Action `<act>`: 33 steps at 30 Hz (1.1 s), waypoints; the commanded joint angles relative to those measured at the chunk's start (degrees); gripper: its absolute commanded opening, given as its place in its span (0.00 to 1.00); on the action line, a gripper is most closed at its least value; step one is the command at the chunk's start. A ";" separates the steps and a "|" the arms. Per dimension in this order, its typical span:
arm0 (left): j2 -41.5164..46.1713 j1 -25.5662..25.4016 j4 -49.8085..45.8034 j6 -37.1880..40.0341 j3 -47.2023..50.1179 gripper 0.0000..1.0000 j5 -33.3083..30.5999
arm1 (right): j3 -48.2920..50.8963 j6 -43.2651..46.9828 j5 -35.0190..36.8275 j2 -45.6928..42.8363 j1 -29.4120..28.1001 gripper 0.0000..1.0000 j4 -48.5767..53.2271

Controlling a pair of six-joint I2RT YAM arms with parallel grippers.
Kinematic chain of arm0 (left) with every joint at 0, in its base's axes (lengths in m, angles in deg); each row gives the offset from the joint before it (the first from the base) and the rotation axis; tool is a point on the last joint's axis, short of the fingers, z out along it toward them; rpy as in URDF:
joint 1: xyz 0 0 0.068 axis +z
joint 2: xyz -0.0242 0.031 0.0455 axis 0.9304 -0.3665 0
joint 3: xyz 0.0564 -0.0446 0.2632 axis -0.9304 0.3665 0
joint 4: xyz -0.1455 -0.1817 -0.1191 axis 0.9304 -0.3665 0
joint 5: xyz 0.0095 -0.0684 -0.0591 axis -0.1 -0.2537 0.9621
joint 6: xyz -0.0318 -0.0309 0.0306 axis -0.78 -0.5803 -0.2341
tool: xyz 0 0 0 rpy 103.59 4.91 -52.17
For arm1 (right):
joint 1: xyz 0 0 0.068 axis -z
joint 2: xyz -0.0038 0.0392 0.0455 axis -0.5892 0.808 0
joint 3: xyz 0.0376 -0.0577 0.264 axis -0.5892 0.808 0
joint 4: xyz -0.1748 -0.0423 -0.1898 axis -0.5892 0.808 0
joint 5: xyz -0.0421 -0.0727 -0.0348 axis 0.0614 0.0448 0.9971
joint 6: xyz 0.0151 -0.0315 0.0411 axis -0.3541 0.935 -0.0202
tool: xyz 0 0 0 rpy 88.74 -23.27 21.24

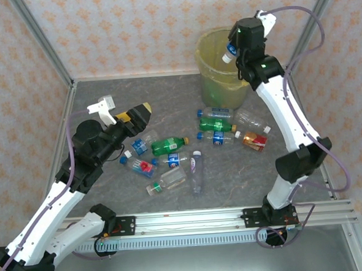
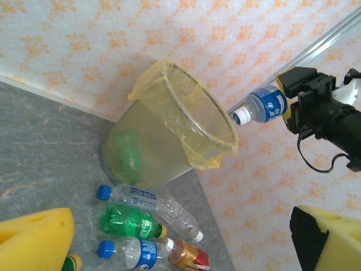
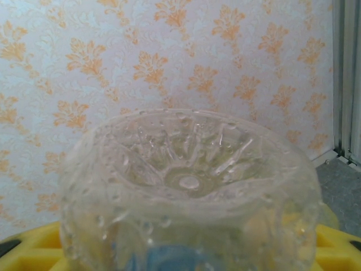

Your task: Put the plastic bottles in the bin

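The blue-labelled bottle (image 1: 230,51) hangs in the air above the right side of the bin (image 1: 222,87). Its white cap tips down and inward toward the opening, and its body slants up and back into the right jaws, which pinch it around the lower half. In the right wrist view its clear, dimpled base sits close to the lens, with yellow pads below it. One green bottle (image 2: 127,155) shows through the bin's translucent wall, so it is already inside.

The step in hand looks like the drop. From above, the cap seems to be inside the rim, but not by much. The low left wrist view shows the bottle up and to the side of the yellow bag (image 2: 197,152), whose edge folds loosely over the rim. It would be safer to bring the cap nearer the middle of the opening before spreading the jaws, keeping the neck-down tilt so the bottle slides in cap first. An empty bottle is light and may bounce off the rim.

The other bottles (image 1: 169,145) lie scattered on the counter (image 1: 111,195) in front of the bin. The left jaws are spread wide, holding nothing, near the left of that scatter.
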 commanded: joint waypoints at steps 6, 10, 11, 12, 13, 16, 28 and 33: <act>2.64 -0.35 -4.05 2.38 -2.67 0.99 -3.14 | -7.92 -0.48 -1.81 9.97 3.05 0.58 2.07; 3.35 -0.40 -5.14 2.56 -2.48 0.99 -3.95 | -9.12 -0.44 -2.64 12.92 3.09 0.58 3.36; 3.50 -0.40 -5.45 2.56 -2.49 0.99 -4.09 | -9.29 -0.47 -2.96 13.44 3.06 0.58 3.80; 3.59 -0.42 -5.64 2.65 -2.52 0.99 -4.21 | -9.44 -0.66 -3.05 13.65 3.06 0.58 4.23; 3.59 -0.36 -5.88 2.73 -2.58 0.99 -4.37 | -9.56 -0.92 -3.19 13.91 3.06 0.59 4.72; 3.61 -0.35 -6.13 3.14 -2.59 0.99 -4.71 | -8.96 -1.22 -3.53 13.80 3.06 0.59 5.11; 1.06 -0.38 -7.58 6.78 -5.25 0.99 -5.54 | -10.09 1.36 -5.80 10.90 3.10 0.88 7.54; 0.43 -0.34 -7.50 7.31 -5.19 0.99 -5.28 | -8.68 1.47 -6.61 7.17 2.97 0.98 8.70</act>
